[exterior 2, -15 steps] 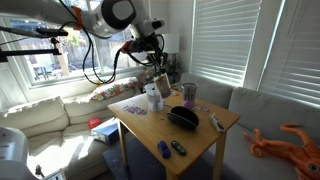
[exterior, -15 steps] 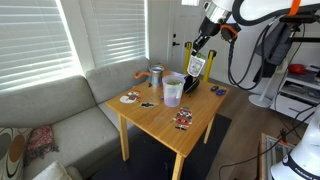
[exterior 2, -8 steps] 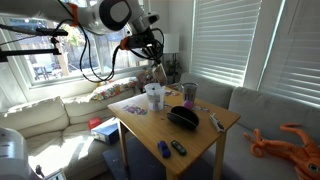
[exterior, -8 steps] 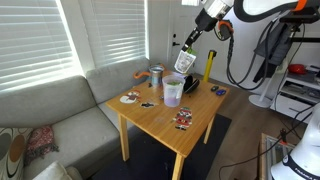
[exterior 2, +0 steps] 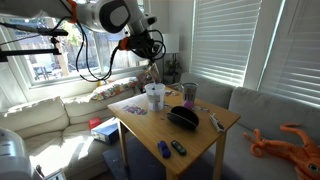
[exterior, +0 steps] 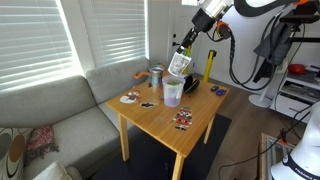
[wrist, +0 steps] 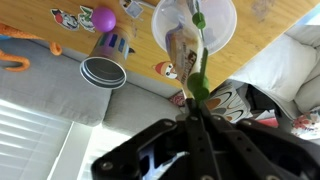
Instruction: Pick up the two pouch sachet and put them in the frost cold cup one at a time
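The gripper (exterior: 184, 48) pinches the top of one pouch (exterior: 178, 63), which hangs tilted just below its fingers. Further beneath, clear of the pouch, the frosted cup (exterior: 173, 92) stands open-mouthed on the wooden table (exterior: 170, 130).

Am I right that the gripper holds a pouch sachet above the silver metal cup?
Not quite: the gripper holds the pouch sachet above the frost cold cup; the silver metal cup stands beside it, as the wrist view shows.

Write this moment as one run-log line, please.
gripper: shut on pouch sachet | pouch sachet: in air over frost cold cup | frost cold cup: upright on table | release: not yet
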